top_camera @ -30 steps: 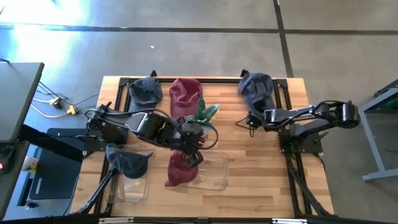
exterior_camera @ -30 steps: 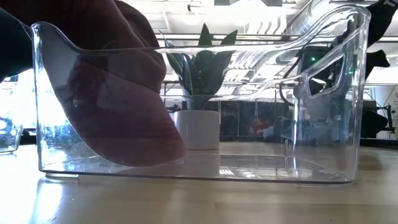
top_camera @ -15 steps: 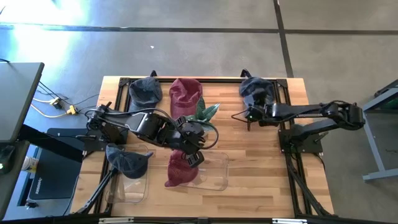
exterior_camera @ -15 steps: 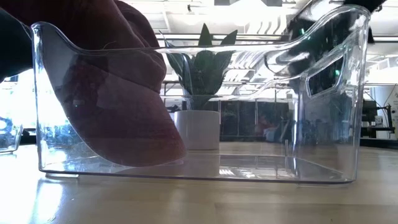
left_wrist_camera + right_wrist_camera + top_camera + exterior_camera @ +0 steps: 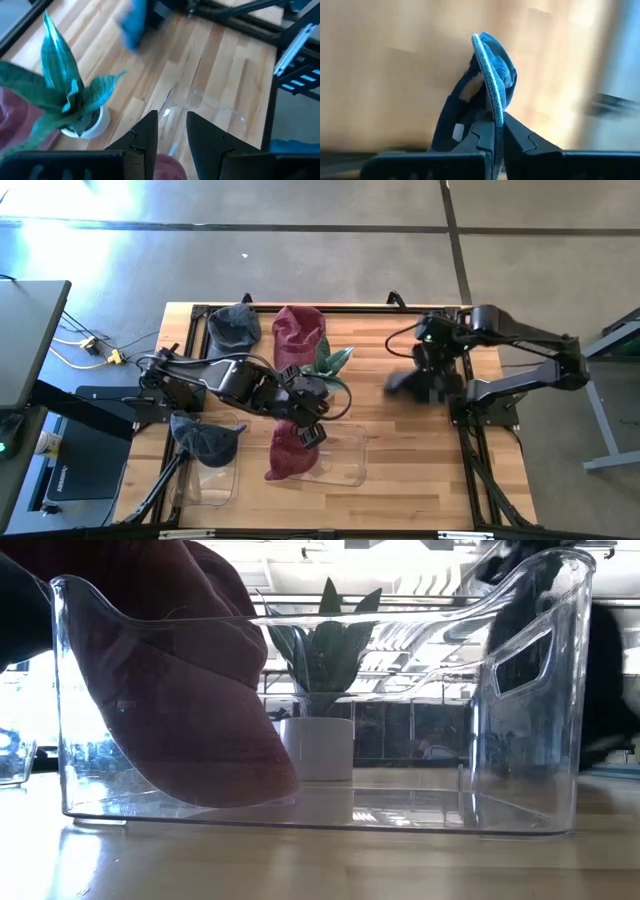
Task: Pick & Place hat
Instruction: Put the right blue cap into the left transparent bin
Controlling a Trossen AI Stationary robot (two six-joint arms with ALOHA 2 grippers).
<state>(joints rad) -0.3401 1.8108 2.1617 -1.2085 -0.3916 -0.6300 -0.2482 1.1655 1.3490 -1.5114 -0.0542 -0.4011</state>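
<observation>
The big wood table (image 5: 400, 450) fills the middle of the high pic. My right arm sits at the right side of the pic, bent over the table's upper right part. My left arm comes in from the left and reaches to the middle. The clear bin (image 5: 345, 460) is low in the middle of the high pic, and a dark red hat (image 5: 290, 452) hangs half in it, w/ part over the bin's left edge. In the low pic that red hat fills the bin's left side. Another clear bin (image 5: 215, 480) is at the lower left w/ a dark blue hat (image 5: 203, 438) on its top edge. Two more hats lie at the top of the table: a dark blue-grey hat (image 5: 233, 326) at upper left, a second red hat (image 5: 299, 333) just beside it to the right. A small plant (image 5: 330, 362) in a white pot is near the middle, right by my left claw (image 5: 308, 420). That claw is a bit open, empty above the dark red hat and the bin. My right claw (image 5: 495, 131) is squeezed tight on the brim of a blue hat (image 5: 495, 70), which hangs over the wood, right of middle in the high pic.
</observation>
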